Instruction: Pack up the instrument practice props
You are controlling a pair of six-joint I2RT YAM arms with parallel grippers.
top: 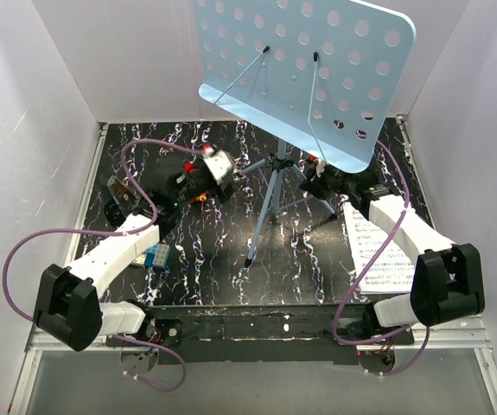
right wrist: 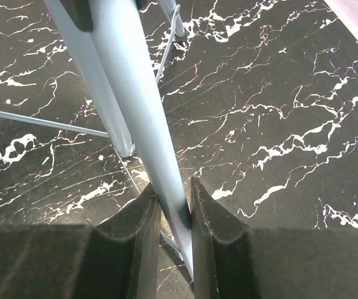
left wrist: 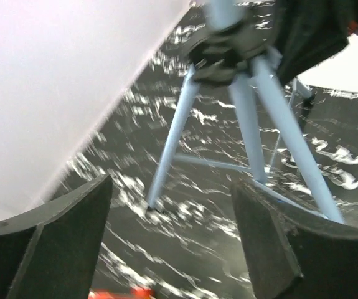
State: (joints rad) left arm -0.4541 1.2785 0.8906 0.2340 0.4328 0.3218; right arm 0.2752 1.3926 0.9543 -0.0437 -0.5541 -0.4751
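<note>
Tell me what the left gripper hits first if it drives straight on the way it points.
Most likely the music stand: its tripod legs fill the view straight ahead of the open left gripper, above the black table. The blur hides depth, so which leg comes first is unclear.

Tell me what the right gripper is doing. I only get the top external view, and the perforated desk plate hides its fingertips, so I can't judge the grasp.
Observer: The right gripper is shut on a light-blue tripod leg of the music stand, with the leg pinched between both pads.
Operator: And the left one?
Observer: The left gripper is open, its fingers spread wide and holding nothing.
Operator: Is it touching the stand?
Observer: No. The stand's other legs are ahead of it, beyond the fingertips, standing on the marbled tabletop.
</note>
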